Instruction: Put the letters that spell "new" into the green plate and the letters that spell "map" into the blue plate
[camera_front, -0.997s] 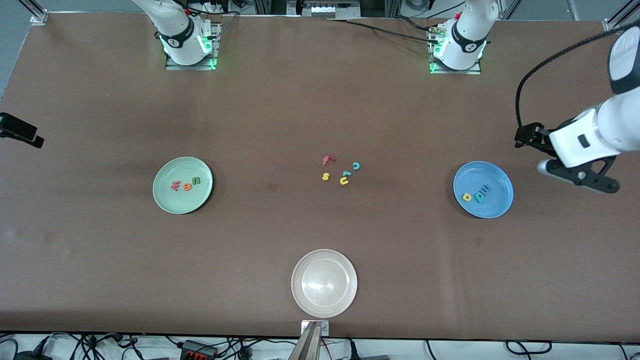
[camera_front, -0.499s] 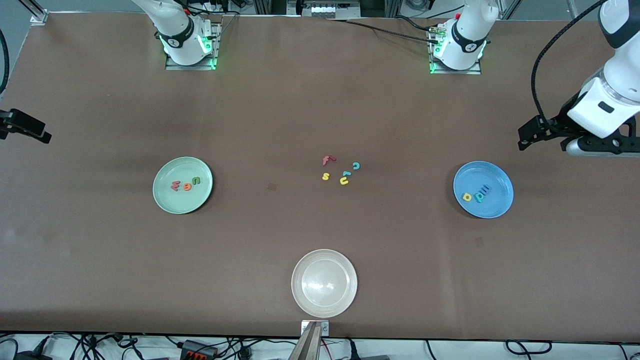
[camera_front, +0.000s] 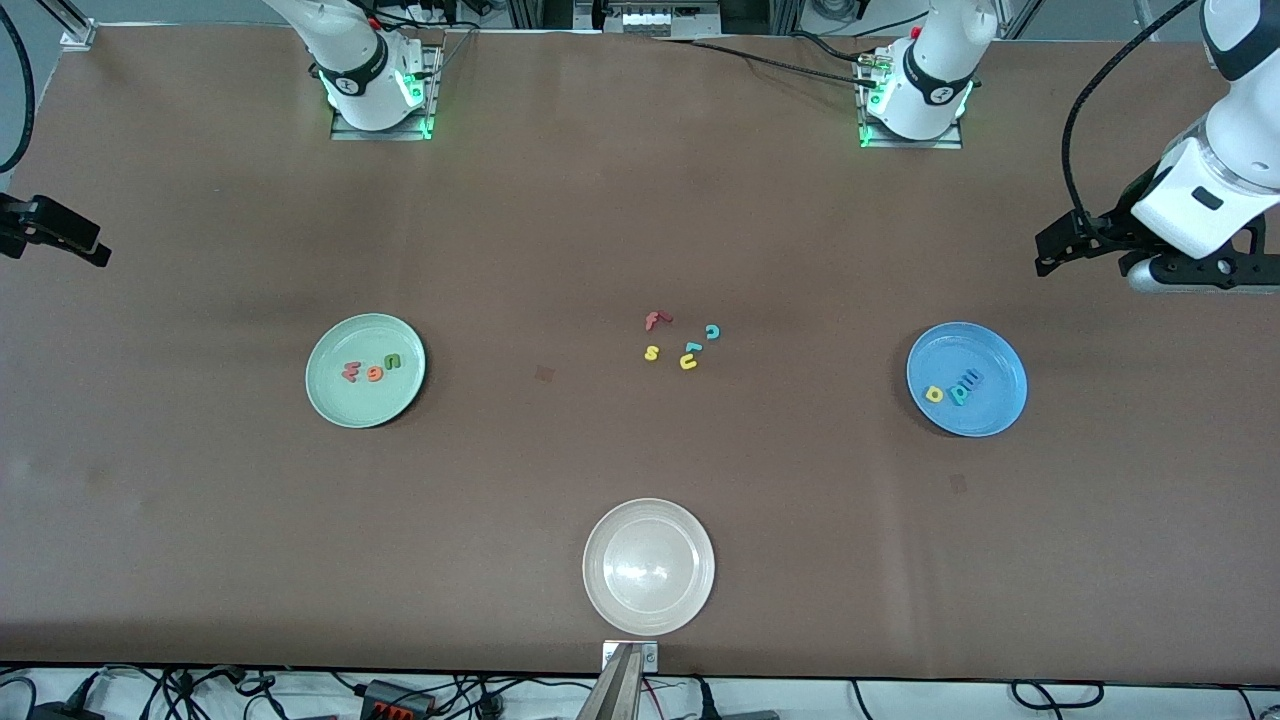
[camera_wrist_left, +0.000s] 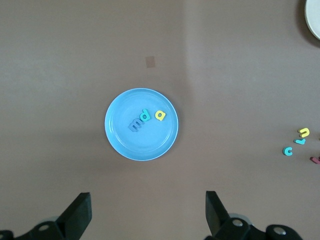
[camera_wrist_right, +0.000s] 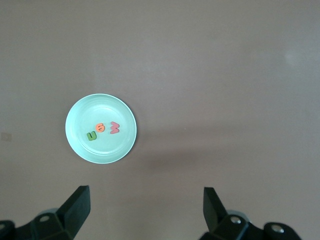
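The green plate (camera_front: 330, 400) holds the red-pink w (camera_front: 350, 372), orange e (camera_front: 375, 373) and olive n (camera_front: 394, 361). The blue plate (camera_front: 1000, 410) holds the yellow a (camera_front: 934, 394), teal p (camera_front: 958, 393) and blue m (camera_front: 970, 379). My left gripper (camera_wrist_left: 147, 212) hangs open and empty, high over bare table beside the blue plate (camera_wrist_left: 115, 137) at the left arm's end. My right gripper (camera_wrist_right: 145, 207) is open and empty too, high over bare table beside the green plate (camera_wrist_right: 100, 150) at the right arm's end.
Loose letters lie at the table's middle: a red f (camera_front: 655, 320), a teal c (camera_front: 712, 331), a yellow s (camera_front: 651, 352), a yellow u (camera_front: 688, 362) and a small teal piece (camera_front: 692, 348). A whitish-beige plate (camera_front: 600, 590) sits near the front edge.
The left arm's hand has turned and shifted slightly, still high beside the blue plate. The right arm's hand has shifted slightly at the view's edge. No letter has moved.
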